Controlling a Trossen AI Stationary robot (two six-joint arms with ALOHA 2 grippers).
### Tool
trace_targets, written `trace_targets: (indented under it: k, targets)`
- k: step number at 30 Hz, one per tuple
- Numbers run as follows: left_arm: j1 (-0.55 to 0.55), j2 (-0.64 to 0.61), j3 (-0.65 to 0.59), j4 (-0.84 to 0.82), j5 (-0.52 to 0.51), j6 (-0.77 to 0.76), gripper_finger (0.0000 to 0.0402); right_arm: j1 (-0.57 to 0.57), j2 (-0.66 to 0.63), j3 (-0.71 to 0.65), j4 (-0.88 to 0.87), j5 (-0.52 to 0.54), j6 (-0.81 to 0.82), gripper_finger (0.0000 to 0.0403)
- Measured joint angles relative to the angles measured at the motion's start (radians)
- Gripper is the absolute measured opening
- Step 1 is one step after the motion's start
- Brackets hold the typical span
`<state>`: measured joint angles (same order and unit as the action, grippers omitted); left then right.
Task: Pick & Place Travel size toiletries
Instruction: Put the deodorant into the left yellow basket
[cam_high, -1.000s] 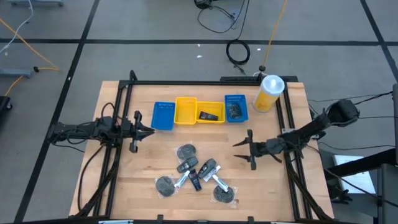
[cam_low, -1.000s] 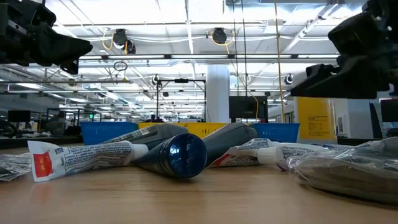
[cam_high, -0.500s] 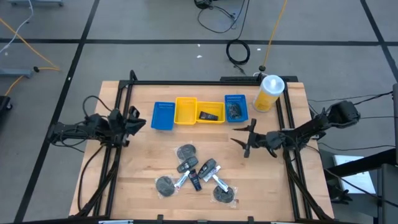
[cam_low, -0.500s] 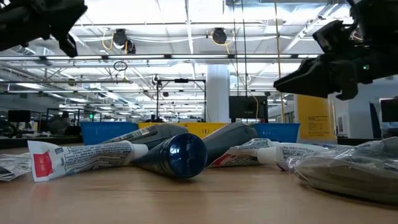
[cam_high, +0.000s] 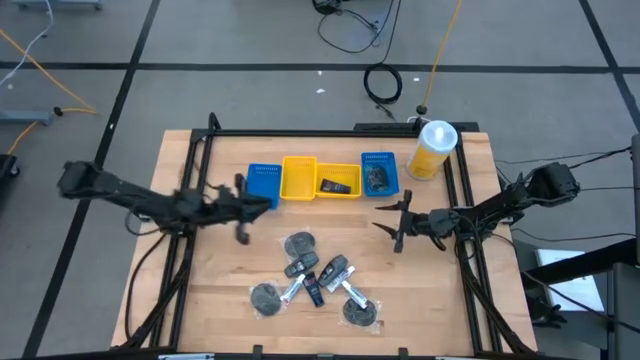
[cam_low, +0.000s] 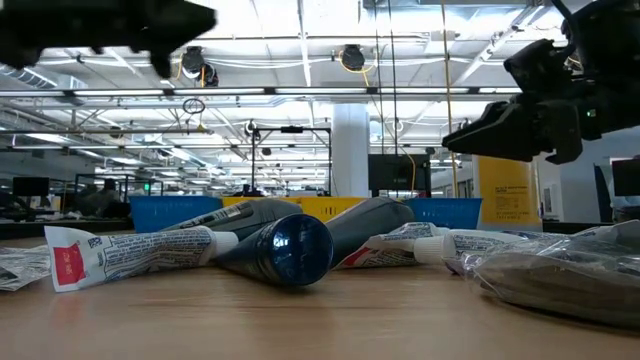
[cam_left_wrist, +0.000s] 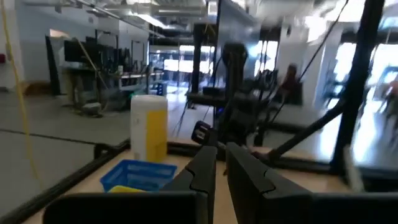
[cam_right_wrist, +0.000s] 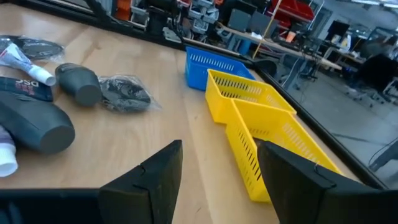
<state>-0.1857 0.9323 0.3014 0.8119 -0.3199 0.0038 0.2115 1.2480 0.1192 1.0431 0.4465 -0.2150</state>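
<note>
The toiletries lie in a loose pile (cam_high: 312, 280) on the wooden table's near middle: grey discs in clear wrap (cam_high: 300, 243), dark bottles (cam_high: 336, 270) and white tubes (cam_low: 130, 255). They also show in the right wrist view (cam_right_wrist: 78, 84). A black packet (cam_high: 338, 186) lies in the right yellow tray, and a dark item (cam_high: 378, 178) in the right blue tray. My left gripper (cam_high: 268, 203) is shut and empty, in the air just near of the left blue tray. My right gripper (cam_high: 378, 225) is open and empty, right of the pile, pointing toward the table's left.
A blue tray (cam_high: 263, 185), two yellow trays (cam_high: 300, 178) and another blue tray (cam_high: 379, 160) stand in a row at the far middle. A tall yellow bottle with a white cap (cam_high: 432, 148) stands at the far right. A black frame (cam_high: 300, 133) rims the table.
My left gripper first drew back toward the table's left edge and rose, then swung out toward the right, to just near of the left blue tray. My right gripper moved a little toward the far edge, then held still. The toiletries have not moved.
</note>
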Motion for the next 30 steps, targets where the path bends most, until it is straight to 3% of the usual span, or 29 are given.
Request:
trace_targets:
  k: [4,8,11,14,18,21,25,30]
  targets:
    - [0.015,0.175,0.171,-0.084,0.026,0.010,0.0037,0.000,0.000,0.000,0.006,0.000,0.018,0.0201]
    - [-0.008,0.310,0.405,-0.520,-0.003,0.028,0.0037,0.000,0.000,0.000,0.039,-0.001,0.036,0.0201]
    - [-0.039,0.418,0.595,-0.874,-0.033,-0.059,0.0039,0.000,0.000,0.000,0.059,-0.001,0.039,0.0201]
    - [-0.058,0.529,0.734,-1.111,0.056,-0.180,0.0059,0.000,0.000,0.000,0.060,-0.001,0.039,0.0201]
    - [-0.074,0.649,0.817,-1.177,0.216,-0.330,0.0124,0.000,0.000,0.000,0.060,-0.002,0.047,0.0201]
    - [-0.088,0.725,0.823,-1.186,0.264,-0.439,0.0189,0.000,0.000,0.000,0.060,-0.002,0.052,0.0201]
    - [-0.102,0.800,0.823,-1.214,0.280,-0.621,0.0257,0.000,0.000,0.000,0.060,-0.002,0.058,0.0201]
    - [-0.136,0.863,0.823,-1.218,0.189,-0.765,0.0297,0.000,0.000,0.000,0.060,-0.002,0.045,0.0201]
